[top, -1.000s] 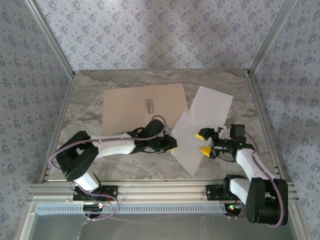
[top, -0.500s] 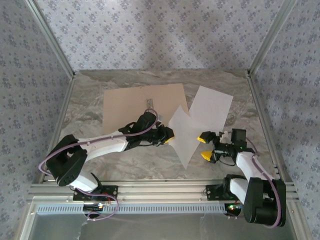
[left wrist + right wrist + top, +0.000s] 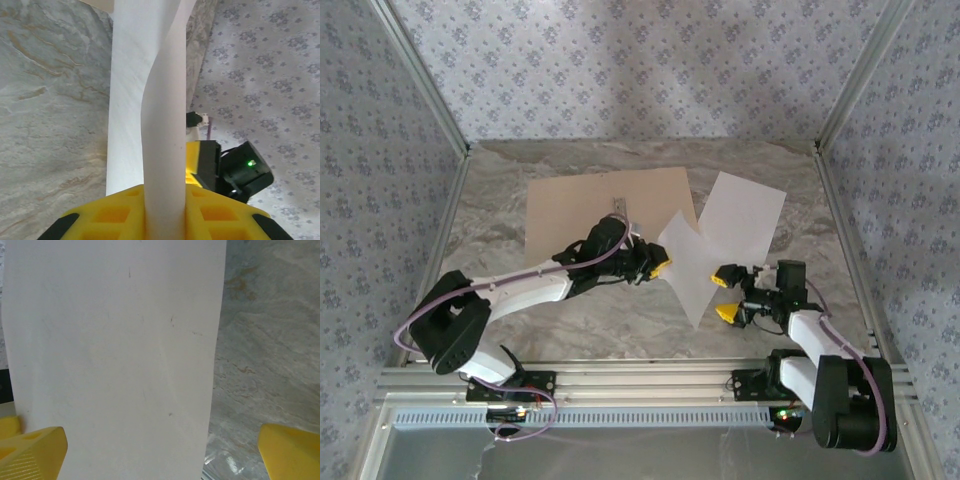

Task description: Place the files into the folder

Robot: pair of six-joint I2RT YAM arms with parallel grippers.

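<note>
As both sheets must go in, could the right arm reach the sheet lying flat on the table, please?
Probably yes: the right tool is open, and the flat sheet lies just beyond it, mostly uncovered by the lifted sheet that the left tool holds.

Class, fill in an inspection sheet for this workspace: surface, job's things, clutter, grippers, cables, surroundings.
Surface: grey marbled table, flat.
Job's things: tan folder lying flat, metal clip showing; one white sheet flat to its right; second sheet lifted and curled.
Clutter: nothing seen.
Grippers: left gripper shut on the second sheet's edge; right gripper open beside that sheet.
Cables: purple cable looped along the left arm.
Surroundings: patterned walls; aluminium frame at the near edge.
</note>
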